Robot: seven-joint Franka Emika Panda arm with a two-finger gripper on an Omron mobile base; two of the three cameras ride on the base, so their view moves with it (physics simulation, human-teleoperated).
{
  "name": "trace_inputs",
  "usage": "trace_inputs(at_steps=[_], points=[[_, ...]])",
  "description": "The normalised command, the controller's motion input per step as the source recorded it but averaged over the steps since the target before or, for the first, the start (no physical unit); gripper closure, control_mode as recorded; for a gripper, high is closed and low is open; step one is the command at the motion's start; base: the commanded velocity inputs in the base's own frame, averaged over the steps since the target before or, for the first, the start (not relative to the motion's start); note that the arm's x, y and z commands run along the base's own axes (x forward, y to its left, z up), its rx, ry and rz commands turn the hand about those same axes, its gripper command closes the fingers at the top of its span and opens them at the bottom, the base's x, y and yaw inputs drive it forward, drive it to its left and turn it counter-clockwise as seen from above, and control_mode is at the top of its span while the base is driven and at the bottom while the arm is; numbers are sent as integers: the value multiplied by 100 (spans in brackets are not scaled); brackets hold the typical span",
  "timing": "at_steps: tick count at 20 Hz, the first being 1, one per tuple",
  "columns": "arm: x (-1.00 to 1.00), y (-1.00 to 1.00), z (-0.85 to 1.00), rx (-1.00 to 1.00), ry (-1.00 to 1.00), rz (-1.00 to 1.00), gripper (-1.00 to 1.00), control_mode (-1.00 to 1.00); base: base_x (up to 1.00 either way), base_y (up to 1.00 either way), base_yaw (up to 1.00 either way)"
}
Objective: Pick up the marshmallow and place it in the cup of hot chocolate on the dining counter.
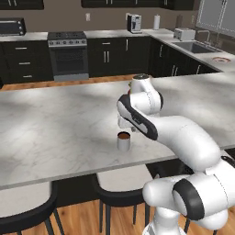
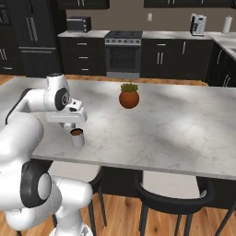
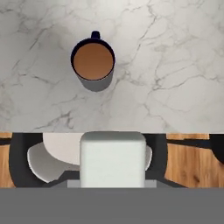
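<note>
The cup of hot chocolate (image 1: 123, 141) (image 2: 77, 137) stands near the front edge of the dining counter (image 1: 55, 124), brown liquid showing at its rim. My gripper (image 2: 70, 125) hangs just above and slightly behind it. In the hand view the cup (image 3: 93, 61) lies ahead of me, seen from straight above. A white-grey soft block, the marshmallow (image 3: 113, 159), sits right where my fingers are and hides the tips. The gripper is shut on it.
A terracotta plant pot (image 2: 129, 98) stands mid-counter, well to the right of the cup. Black stools with pale seats (image 1: 121, 183) (image 2: 170, 189) line the counter's front edge below me. Dark cabinets and a stove (image 1: 68, 55) run along the far wall.
</note>
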Motion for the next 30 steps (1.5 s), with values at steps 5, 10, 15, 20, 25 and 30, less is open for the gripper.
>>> trace_inputs(at_steps=[5, 10, 15, 20, 25, 30], points=[[33, 0, -29, 0, 0, 0, 100, -100, 0, 0, 0], [35, 4, -44, 0, 0, 0, 100, -100, 0, 0, 0], [25, 2, -32, 1, 0, 0, 100, -100, 0, 0, 0], [23, 4, -11, 6, 0, 0, 100, -100, 0, 0, 0], [14, 6, 0, 7, 0, 0, 100, -100, 0, 0, 0], [4, 23, -6, 0, 0, 0, 100, -100, 0, 0, 0]])
